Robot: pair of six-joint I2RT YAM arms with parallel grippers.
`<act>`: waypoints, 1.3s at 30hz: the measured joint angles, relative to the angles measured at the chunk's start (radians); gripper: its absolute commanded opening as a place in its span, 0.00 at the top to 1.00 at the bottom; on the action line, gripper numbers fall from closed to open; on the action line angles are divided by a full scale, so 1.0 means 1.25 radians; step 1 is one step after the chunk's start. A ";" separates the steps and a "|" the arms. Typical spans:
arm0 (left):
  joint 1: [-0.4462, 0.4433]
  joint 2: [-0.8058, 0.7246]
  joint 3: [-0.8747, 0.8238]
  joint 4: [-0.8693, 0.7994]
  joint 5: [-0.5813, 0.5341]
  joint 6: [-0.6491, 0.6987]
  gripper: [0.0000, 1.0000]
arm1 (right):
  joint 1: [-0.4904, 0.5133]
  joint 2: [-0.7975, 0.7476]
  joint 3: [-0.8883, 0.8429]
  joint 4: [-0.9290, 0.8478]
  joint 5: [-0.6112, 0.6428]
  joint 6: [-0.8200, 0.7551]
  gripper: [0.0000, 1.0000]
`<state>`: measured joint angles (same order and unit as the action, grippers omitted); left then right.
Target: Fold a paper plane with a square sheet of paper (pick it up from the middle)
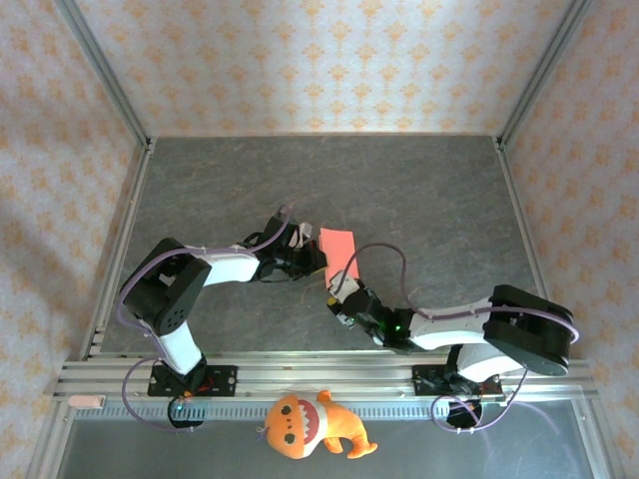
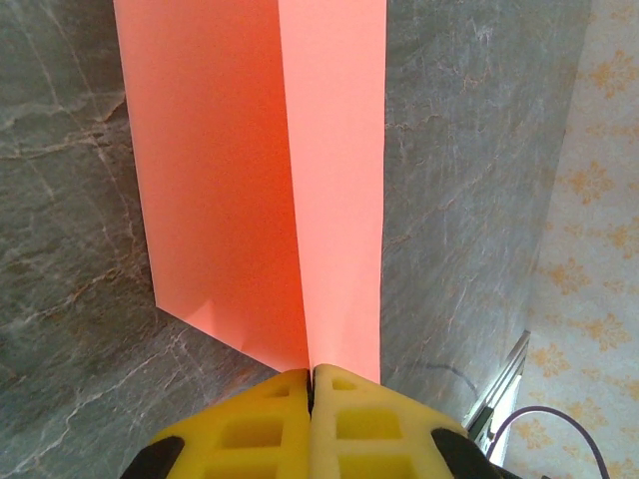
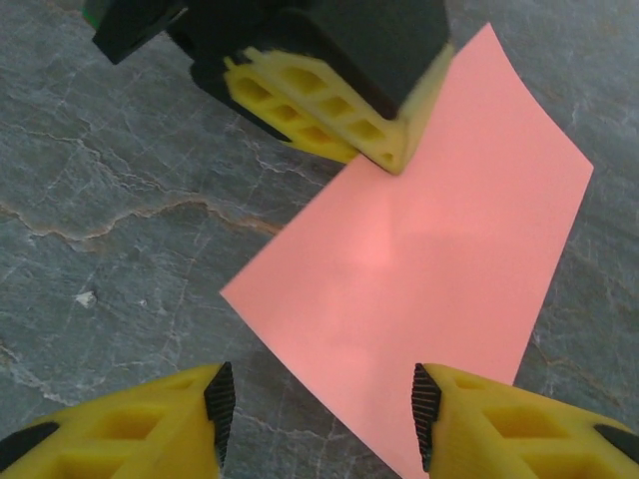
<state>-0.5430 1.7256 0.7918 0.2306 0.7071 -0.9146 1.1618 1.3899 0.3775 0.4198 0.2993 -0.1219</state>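
The square sheet of paper [image 1: 339, 247] is red-pink and lies folded along a centre crease on the grey table, near the middle. In the left wrist view its two flaps [image 2: 250, 180] meet at the crease, and my left gripper [image 2: 312, 374] is shut on the near end of that crease. From above, the left gripper [image 1: 312, 256] sits at the sheet's left edge. My right gripper [image 3: 319, 401] stands open just above the table, its jaws on either side of the sheet's near corner [image 3: 439, 259] without touching it. The left gripper's yellow fingers [image 3: 329, 120] pinch the left edge.
An orange plush toy [image 1: 310, 424] lies in front of the aluminium rail [image 1: 300, 374] at the near edge. Patterned walls and metal frame posts [image 1: 120, 249] bound the table [image 1: 419, 190] on the left, right and back.
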 measured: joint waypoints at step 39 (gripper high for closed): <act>0.000 0.000 0.000 0.001 0.009 0.000 0.99 | 0.027 0.080 0.031 0.057 0.126 -0.058 0.94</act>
<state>-0.5430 1.7256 0.7918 0.2314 0.7185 -0.9150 1.1954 1.4899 0.4160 0.4911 0.4568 -0.1947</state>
